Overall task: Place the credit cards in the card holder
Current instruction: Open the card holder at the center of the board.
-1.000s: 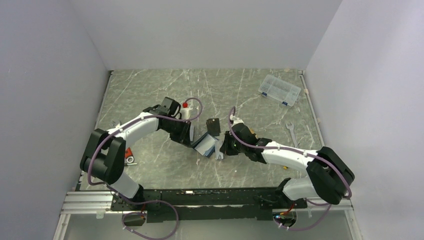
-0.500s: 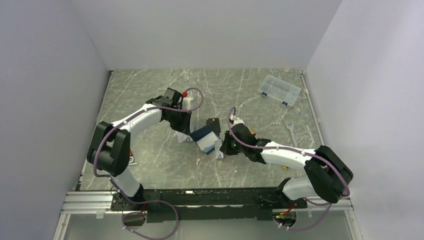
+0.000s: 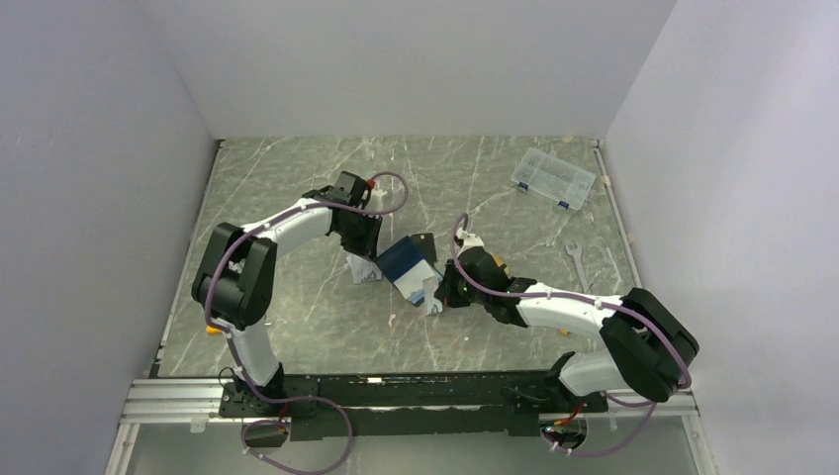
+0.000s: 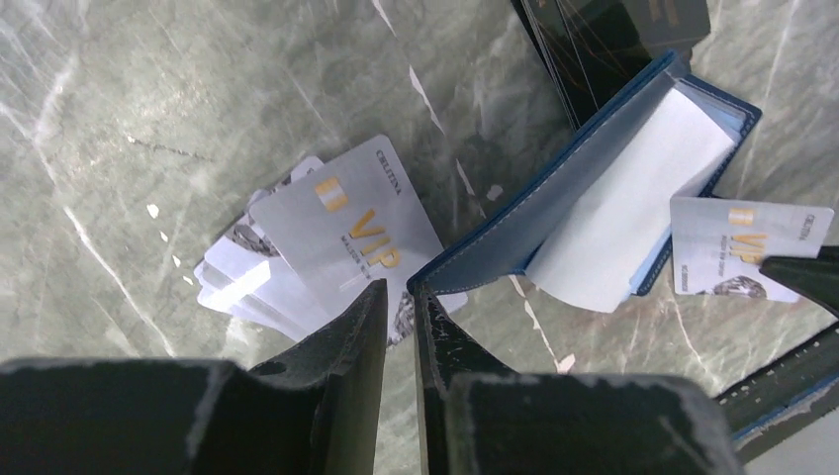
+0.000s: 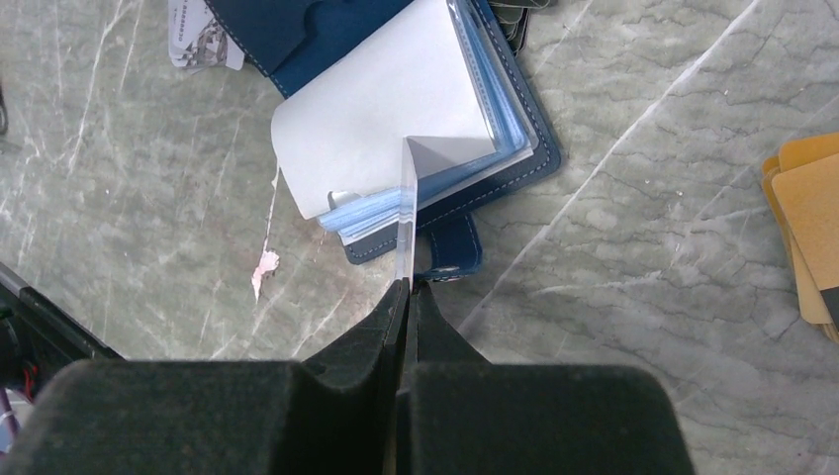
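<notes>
The navy card holder [image 3: 404,259] lies open mid-table, its cover raised [image 4: 554,188] and its white and light-blue pages showing [image 5: 396,109]. My left gripper [image 4: 401,292] is nearly shut, its tips at the corner of the cover, but is not pinching it. My right gripper [image 5: 406,287] is shut on a silver card [image 5: 408,213] seen edge-on, with its far end among the pages. That card shows VIP lettering in the left wrist view [image 4: 737,247]. More silver cards [image 4: 326,237] lie fanned under the left gripper. Orange-gold cards [image 5: 806,218] lie to the right.
A flat black rectangle [image 4: 613,30] lies just behind the holder. A white and red part sits on the left arm. A clear plastic box [image 3: 554,178] and a wrench [image 3: 578,259] lie at the right. A paper scrap [image 5: 265,265] lies near the holder.
My left gripper has pulled back and away, and the holder has slid with it, its navy cover swinging over. My right gripper has stayed almost still with its card.
</notes>
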You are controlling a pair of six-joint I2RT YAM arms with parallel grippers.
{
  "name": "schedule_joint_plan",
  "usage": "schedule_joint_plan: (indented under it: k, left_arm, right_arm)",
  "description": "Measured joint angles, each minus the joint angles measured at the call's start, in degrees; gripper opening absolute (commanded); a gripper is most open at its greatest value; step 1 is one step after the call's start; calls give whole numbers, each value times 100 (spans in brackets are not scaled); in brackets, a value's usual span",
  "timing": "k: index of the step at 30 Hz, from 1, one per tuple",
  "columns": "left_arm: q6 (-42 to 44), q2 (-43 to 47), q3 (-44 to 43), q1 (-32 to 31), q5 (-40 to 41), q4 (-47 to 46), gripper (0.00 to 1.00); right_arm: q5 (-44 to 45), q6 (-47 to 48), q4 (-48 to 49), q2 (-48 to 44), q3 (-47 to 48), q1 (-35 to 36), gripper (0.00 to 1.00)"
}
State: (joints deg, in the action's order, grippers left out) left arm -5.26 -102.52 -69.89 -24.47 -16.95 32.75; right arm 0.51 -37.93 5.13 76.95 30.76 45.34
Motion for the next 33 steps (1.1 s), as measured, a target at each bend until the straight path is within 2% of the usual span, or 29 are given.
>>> schedule_joint_plan:
  k: [11,21,28,33]
  left_arm:
    - [208,-372,-442,-498,501,-83,20]
    - [837,-374,-350,-778,931,-186,19]
    - [964,-369,-223,-778,883,-166,20]
    - [949,-358,-223,-717,420,4,21]
  right_arm:
    - [-116,133,249,146,42,-11,0]
    - [-1281,136,459,623,247,-586,0]
    - [-1840,-50,885,949,306,-778,0]
    - [-1908,-68,905,1021,417,-787,0]
